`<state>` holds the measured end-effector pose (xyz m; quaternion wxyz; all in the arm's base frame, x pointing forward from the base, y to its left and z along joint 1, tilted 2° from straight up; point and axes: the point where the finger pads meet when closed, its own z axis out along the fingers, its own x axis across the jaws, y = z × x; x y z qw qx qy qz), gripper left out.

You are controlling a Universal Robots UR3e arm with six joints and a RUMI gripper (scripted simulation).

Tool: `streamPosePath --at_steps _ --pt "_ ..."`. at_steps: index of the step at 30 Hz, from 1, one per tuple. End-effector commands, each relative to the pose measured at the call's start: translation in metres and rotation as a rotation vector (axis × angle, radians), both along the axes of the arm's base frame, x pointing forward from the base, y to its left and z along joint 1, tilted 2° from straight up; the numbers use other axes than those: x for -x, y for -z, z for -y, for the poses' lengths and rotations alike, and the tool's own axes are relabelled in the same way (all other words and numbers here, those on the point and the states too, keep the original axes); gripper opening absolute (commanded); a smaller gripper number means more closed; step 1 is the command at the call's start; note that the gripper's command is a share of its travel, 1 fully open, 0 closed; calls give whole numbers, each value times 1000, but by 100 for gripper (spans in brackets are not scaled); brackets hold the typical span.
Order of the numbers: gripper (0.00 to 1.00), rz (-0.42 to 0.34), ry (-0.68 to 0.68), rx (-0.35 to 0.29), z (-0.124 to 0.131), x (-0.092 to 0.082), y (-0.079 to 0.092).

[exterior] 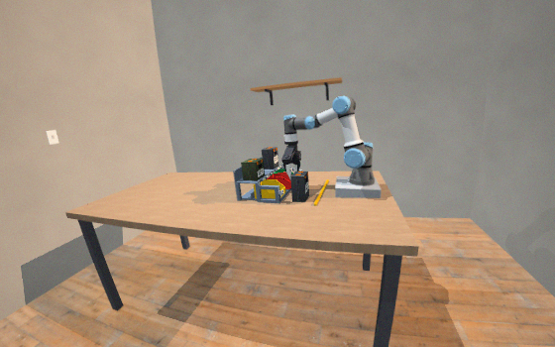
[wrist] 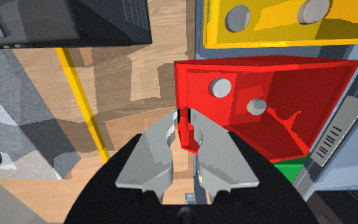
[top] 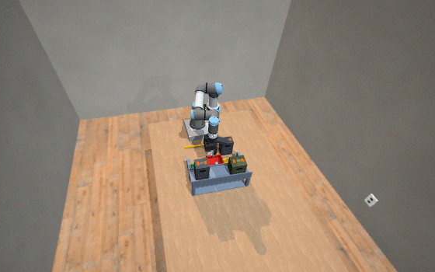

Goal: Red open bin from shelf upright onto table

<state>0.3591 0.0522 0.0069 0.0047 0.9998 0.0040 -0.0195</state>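
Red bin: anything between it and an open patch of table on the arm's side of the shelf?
The gripper is shut on the red bin's wall. On that side, a black box stands on the table beside the shelf, with a yellow stick beyond it; steer around both.

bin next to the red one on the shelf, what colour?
Yellow. The yellow bin sits beside the red bin; the wrist view shows it best.
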Motion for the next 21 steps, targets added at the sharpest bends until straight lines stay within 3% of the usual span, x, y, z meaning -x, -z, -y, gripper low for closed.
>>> streamPosePath --at_steps 1,13,18,21 --pt "0 5 0 0 0 24 -2" --pt "0 5 0 0 0 24 -2" --pt "0 5 0 0 1 53 -3" --pt "0 5 0 0 1 53 -3"
